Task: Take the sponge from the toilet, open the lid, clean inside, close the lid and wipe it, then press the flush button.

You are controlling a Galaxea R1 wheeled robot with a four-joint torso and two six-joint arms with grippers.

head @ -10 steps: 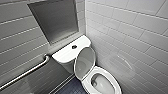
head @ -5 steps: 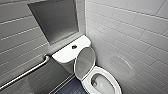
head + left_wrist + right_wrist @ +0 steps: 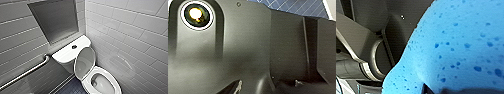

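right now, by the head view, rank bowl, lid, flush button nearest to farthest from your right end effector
1. toilet bowl, lower right, nearest the robot
2. lid, raised behind it
3. flush button, on the tank, farthest back

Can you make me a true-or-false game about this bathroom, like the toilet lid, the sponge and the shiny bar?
1. The lid is standing up, open. True.
2. The sponge is yellow. False: it is bright blue with darker speckles.
3. A metal grab bar runs along the tiled wall. True.
4. The flush button is on the floor. False: it sits on top of the white tank.
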